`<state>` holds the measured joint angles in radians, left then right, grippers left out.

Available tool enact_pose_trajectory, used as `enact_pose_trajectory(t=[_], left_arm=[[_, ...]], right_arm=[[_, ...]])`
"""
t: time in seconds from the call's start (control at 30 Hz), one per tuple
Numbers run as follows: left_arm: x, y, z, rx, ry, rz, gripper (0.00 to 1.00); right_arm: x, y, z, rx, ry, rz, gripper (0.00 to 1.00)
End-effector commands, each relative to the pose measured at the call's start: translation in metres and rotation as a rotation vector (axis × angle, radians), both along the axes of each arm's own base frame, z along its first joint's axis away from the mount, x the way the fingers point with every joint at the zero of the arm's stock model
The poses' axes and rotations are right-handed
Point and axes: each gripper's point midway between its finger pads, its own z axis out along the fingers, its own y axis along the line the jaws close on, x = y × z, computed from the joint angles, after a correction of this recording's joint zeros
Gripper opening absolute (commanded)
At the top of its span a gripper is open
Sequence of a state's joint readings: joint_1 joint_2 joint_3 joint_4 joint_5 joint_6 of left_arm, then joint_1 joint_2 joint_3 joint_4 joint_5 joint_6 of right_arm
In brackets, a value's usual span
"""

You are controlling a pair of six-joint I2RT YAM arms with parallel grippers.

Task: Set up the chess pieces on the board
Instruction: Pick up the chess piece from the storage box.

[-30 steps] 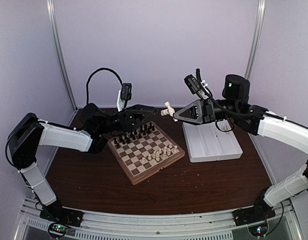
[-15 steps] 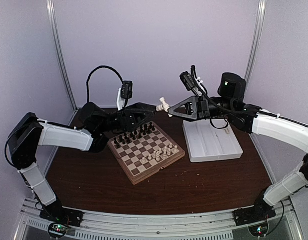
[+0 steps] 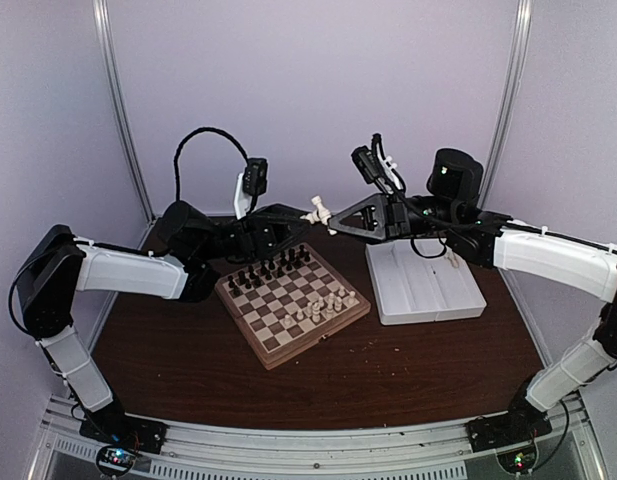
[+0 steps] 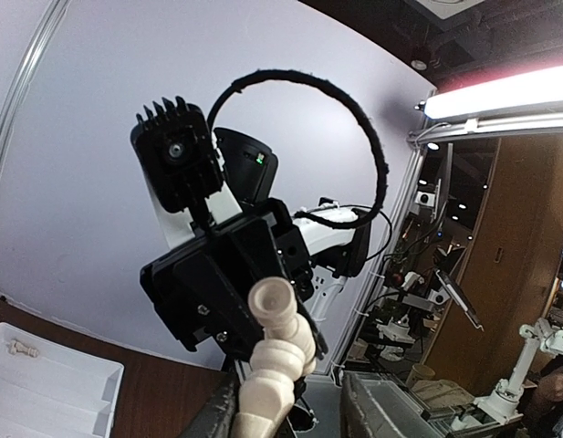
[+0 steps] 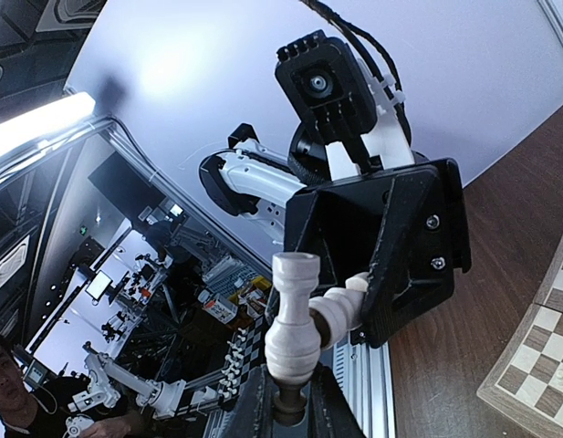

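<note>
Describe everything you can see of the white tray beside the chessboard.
The white tray is rectangular, plastic-looking, moulded with long parallel channels. It lies flat on the dark brown table, right of the board, apart from it. One small cream piece lies in a channel. The right arm reaches over its far end.

arms (image 3: 128, 272): white links, black joints | cable (image 3: 193, 140): black loop | left gripper (image 3: 306, 214): black

Top view: light was soft and even from above; walls were uniformly lit; only weak shadows fell on dark table (image 3: 408, 370); detail was slightly soft.
Left wrist view: strip light (image 4: 500, 91) blew out upper right; lines bowed at edges; chess piece (image 4: 272, 365) close to lens looked slightly soft.
Right wrist view: 2nd strip light (image 5: 35, 123) glared at left; hazy bright patch sat on wall (image 5: 172, 73); room behind was dim.
</note>
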<state>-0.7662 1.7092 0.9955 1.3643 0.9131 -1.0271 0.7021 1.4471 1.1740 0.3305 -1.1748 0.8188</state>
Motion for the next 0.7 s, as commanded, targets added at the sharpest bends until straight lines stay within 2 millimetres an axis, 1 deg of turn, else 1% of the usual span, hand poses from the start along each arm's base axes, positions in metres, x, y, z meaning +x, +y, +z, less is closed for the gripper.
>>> enact_pose_trajectory(t=[0.0, 0.1, 0.2, 0.27, 0.67], left_arm=[[-0.0101, 0.0032, 0.0116, -0.035, -0.07, -0.024, 0.36], [-0.0105, 0.0038, 0.0116, -0.037, -0.072, -0.022, 0.34], [-0.011, 0.0045, 0.0109, -0.036, -0.073, -0.019, 0.39], [-0.0109, 0.0054, 0.0102, -0.037, -0.076, -0.013, 0.4], [-0.0097, 0.0074, 0.0092, -0.042, -0.081, 0.007, 0.4]], right_arm=[[-0.0079, -0.0011, 0.0161, 0.045, -0.051, 0.022, 0.0], [-0.0081, -0.0012, 0.0151, 0.04, -0.052, 0.023, 0.0], [-0.009, -0.0016, 0.0142, 0.037, -0.049, 0.025, 0.0], [-0.01, -0.0031, 0.0151, 0.036, -0.052, 0.023, 0.0], [-0.0168, -0.0095, 0.0094, 0.005, -0.063, 0.015, 0.0]])
